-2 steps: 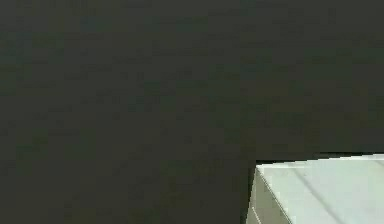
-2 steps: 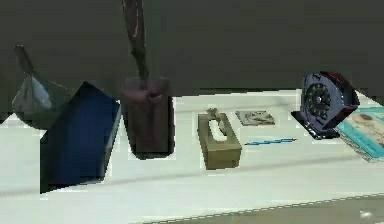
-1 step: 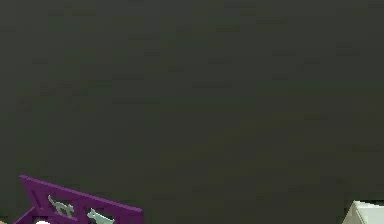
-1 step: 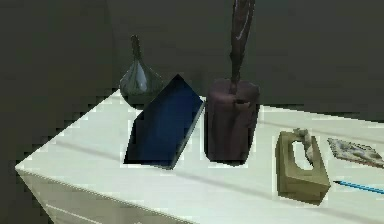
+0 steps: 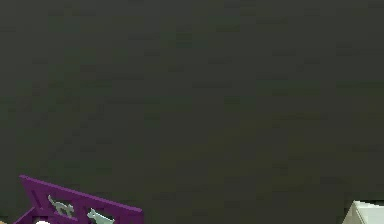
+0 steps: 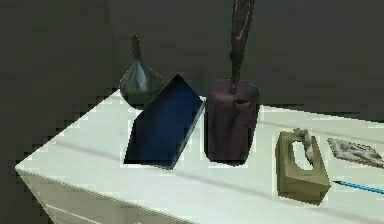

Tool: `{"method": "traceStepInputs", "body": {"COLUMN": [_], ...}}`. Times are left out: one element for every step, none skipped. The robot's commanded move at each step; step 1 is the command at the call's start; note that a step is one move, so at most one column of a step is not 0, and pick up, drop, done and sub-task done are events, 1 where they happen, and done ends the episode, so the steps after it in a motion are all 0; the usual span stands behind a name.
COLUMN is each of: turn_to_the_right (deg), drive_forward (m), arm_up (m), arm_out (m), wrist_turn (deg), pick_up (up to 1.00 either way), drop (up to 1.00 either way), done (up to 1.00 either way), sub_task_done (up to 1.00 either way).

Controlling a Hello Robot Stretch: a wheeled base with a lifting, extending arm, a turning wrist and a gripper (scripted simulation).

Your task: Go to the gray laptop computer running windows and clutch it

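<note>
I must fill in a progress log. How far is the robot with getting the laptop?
Done, apparently: the approach, since the laptop stands open on the white table close by in the arm side view. In hand: probably lining up with it. Left: reaching out and taking it.

Dark pot [image 6: 231, 122] just beside laptop [image 6: 165, 122]

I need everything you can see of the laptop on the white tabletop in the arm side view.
The laptop appears as a thin, flat panel, dark blue with a darker rim, smooth and slightly glossy. It stands tilted, with its lower edge on the white tabletop and its upper edge rising toward the grey-green vase behind it. No keyboard can be made out. A dark reddish block stands close on its right; whether they touch cannot be told.
</note>
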Motion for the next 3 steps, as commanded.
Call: {"method": "traceStepInputs", "body": {"turn_to_the_right": [0.0,0.0,0.0], "drive_forward": [0.00,0.00,0.00], "arm_up": [0.38,0.00,0.00], "arm_out": [0.00,0.12,0.00], "wrist_turn": [0.0,0.0,45.0], "pick_up": [0.00,0.00,0.00], "drop": [0.00,0.00,0.00], "done": [0.00,0.00,0.00], "sub_task_done": [0.00,0.00,0.00]}}
